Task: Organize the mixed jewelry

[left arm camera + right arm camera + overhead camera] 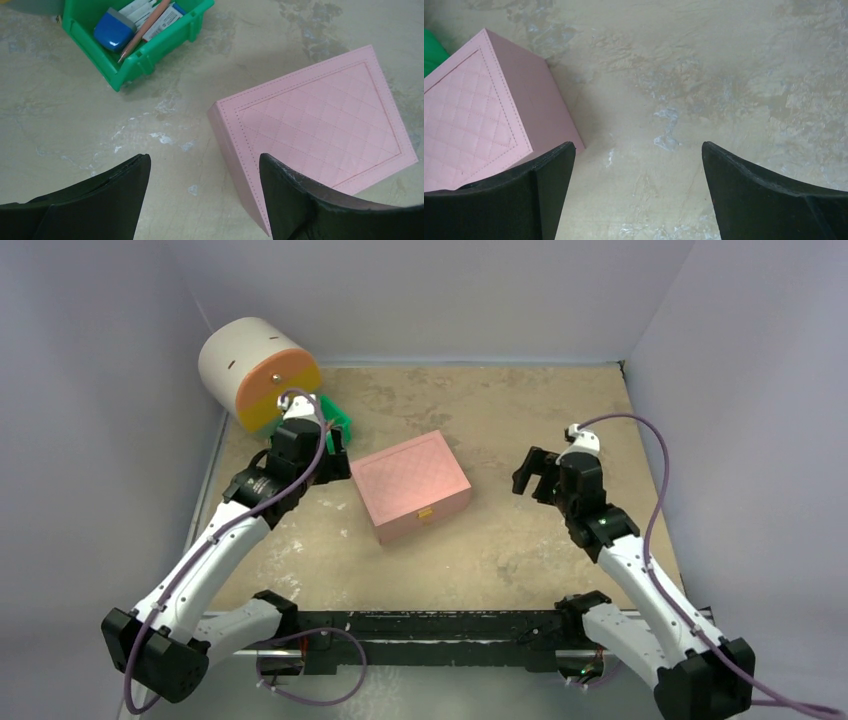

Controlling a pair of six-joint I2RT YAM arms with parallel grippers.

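Observation:
No loose gold jewelry shows in any view. A pink quilted box (pixel 411 486) with a gold clasp (pixel 425 513) lies shut at the table's middle; it also shows in the left wrist view (pixel 320 125) and the right wrist view (pixel 469 120). My left gripper (pixel 333 458) is open and empty, just left of the box, its fingers (pixel 120 185) spread over bare table at the box's corner. My right gripper (pixel 533 476) is open and empty, to the right of the box with a gap between.
A green bin (pixel 338 422) holding a blue block (pixel 114 30), a pencil and small cards stands at the back left. A white cylinder with an orange and yellow face (pixel 258 372) lies behind it. Grey walls enclose the stained table (pixel 500 420).

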